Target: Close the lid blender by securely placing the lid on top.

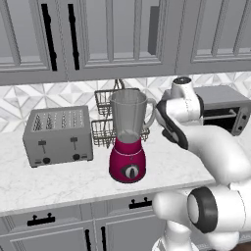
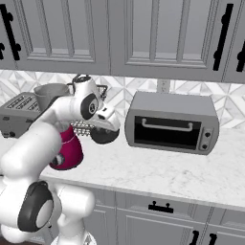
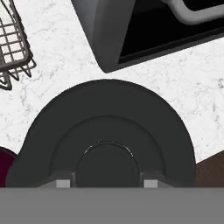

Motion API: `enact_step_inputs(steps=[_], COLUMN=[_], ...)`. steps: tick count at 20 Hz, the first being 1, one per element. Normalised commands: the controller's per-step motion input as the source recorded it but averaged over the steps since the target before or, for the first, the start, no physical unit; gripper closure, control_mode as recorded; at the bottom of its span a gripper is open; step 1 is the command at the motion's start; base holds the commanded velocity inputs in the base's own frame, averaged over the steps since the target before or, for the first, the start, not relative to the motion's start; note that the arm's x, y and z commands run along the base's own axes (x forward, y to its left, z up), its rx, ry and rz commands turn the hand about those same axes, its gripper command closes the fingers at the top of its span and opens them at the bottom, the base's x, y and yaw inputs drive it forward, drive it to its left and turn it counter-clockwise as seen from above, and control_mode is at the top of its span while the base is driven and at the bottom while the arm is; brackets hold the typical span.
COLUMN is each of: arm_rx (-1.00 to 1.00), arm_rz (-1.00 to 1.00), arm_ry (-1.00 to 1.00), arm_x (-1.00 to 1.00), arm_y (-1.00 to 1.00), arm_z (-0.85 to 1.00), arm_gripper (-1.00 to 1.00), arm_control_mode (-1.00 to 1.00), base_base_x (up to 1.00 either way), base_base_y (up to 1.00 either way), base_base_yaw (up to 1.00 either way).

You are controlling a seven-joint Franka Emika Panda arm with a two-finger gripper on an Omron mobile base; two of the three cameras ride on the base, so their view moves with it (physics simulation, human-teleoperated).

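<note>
The blender [image 1: 128, 142] stands on the counter with its clear grey jar open at the top, above a magenta base with a dark dial. From the other side its jar [image 2: 50, 95] shows behind my arm. The lid [image 3: 109, 127], a round black disc, hangs under my hand. My gripper [image 3: 107, 183] is shut on the lid's centre knob. The right base view has the lid [image 2: 105, 136] low over the counter, right of the blender and left of the toaster oven, with the gripper [image 2: 106, 127] just above it.
A silver toaster [image 1: 59, 135] sits left of the blender. A wire basket [image 1: 105, 115] stands behind it against the wall. The toaster oven [image 2: 172, 122] stands to the right, its corner [image 3: 131, 35] close to the lid. Wall cabinets hang overhead.
</note>
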Motion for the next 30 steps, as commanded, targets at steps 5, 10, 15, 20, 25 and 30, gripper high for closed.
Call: enact_step_inputs(steps=[5, 10, 15, 20, 25, 30], arm_rx=[-0.01, 0.0, 0.0, 0.03, 0.08, 0.14], arm_rz=[-0.01, 0.03, 0.09, 0.13, 0.12, 0.02], arm_ry=[-0.12, -0.12, -0.03, -0.01, 0.0, -0.1], arm_x=[-0.12, -0.01, 0.0, 0.1, 0.24, 0.01], arm_y=[0.0, 0.04, 0.25, 0.78, 0.87, 0.52], arm_z=[1.0, 1.0, 1.0, 1.0, 0.81, -0.05], arm_gripper=[1.0, 1.0, 1.0, 1.0, 1.0, 1.0], arm_control_mode=[-1.0, -1.0, -1.0, -1.0, -1.0, -1.0], base_base_x=[0.0, 0.0, 0.0, 0.0, 0.0, 0.0], base_base_y=[0.0, 0.0, 0.0, 0.0, 0.0, 0.0], base_base_yaw=[0.0, 0.0, 0.0, 0.0, 0.0, 0.0])
